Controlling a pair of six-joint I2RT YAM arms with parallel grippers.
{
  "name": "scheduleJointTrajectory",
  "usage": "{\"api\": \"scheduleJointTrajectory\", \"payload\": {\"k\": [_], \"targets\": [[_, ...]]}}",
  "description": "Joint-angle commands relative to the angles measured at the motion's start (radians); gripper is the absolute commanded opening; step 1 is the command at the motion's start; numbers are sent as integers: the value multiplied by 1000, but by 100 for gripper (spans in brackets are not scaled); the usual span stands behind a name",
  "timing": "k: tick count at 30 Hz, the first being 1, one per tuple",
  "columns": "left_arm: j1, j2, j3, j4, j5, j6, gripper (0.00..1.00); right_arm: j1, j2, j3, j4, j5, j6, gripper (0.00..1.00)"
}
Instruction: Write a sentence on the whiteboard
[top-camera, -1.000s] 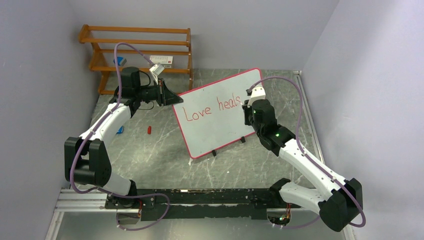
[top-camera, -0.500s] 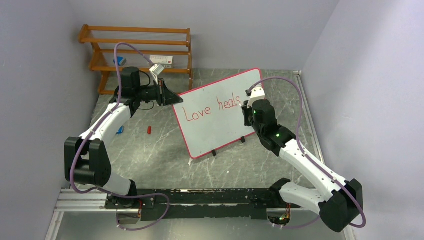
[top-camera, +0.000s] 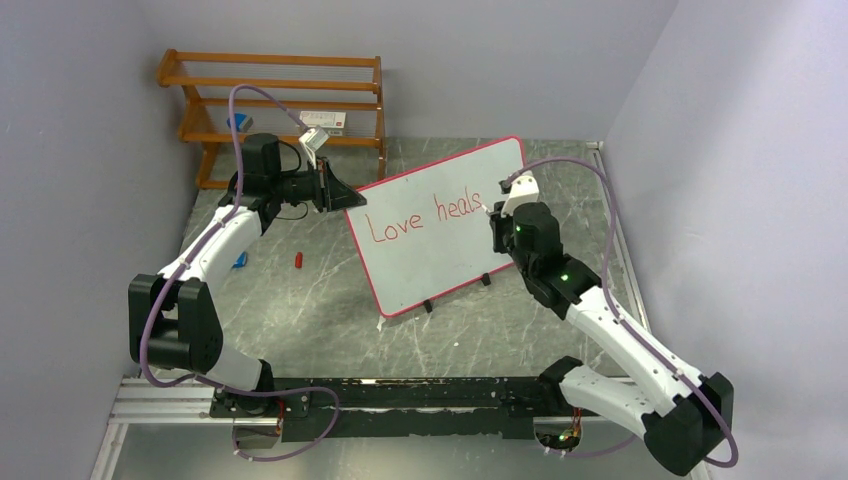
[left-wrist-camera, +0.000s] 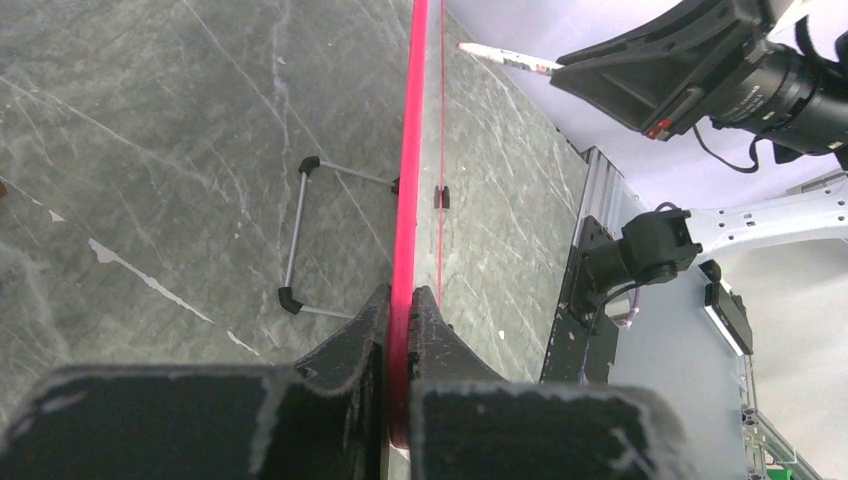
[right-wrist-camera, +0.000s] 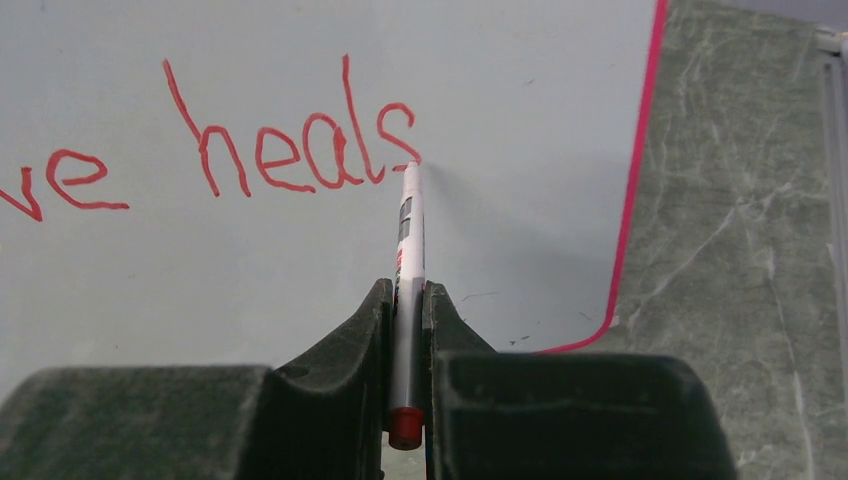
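1. The whiteboard (top-camera: 430, 275) stands propped on its small black feet near the middle of the surface (top-camera: 320, 300), with its upper right corner reaching toward the far edge
2. The left fingers (left-wrist-camera: 362, 335) are clenched on the board's red frame at its upper left corner, one on each side of the frame, so this arm is acting as a brace
3. The right fingers (right-wrist-camera: 350, 345) are clamped on a marker (right-wrist-camera: 408, 250), which points at the board with its back end sitting between them
4. The sentence (top-camera: 425, 213) reads "Love heals" in red across the upper half of the board, slanting up toward the right edge
5. The marker's tip sits right at the tail of the final "s"; whether it presses on the white face or is just off it cannot be told
6. Step in hand, as I judge it: the second word is just complete and the writing looks finished
7. If another word is to follow, the only bare room on that line is the strip between "heals" and the right frame, so it would have to be short
8. The next move calls for lifting the tip clear and drawing the marker back from the board
9. The board rests on thin feet, so the pen pressure should be gentle while the left grip holds firm
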Motion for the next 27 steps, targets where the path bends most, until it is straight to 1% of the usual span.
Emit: {"api": "scheduleJointTrajectory", "payload": {"k": [1,5,10,17,27], "targets": [[-29,51,-8,-145,-99,93,5,-10,-60,-7,-12,67,-9,0],[-21,34,-13,-132,-95,87,5,-21,-77,-15,-7,78,-9,0],[-17,34,-15,-123,-82,78,5,-24,-65,-16,-14,55,-2,0],[-13,31,-12,-125,-82,81,5,-24,-57,-17,-8,63,-2,0],[21,14,-13,-125,-73,80,5,-24,-58,-9,-7,47,-10,0]]}}
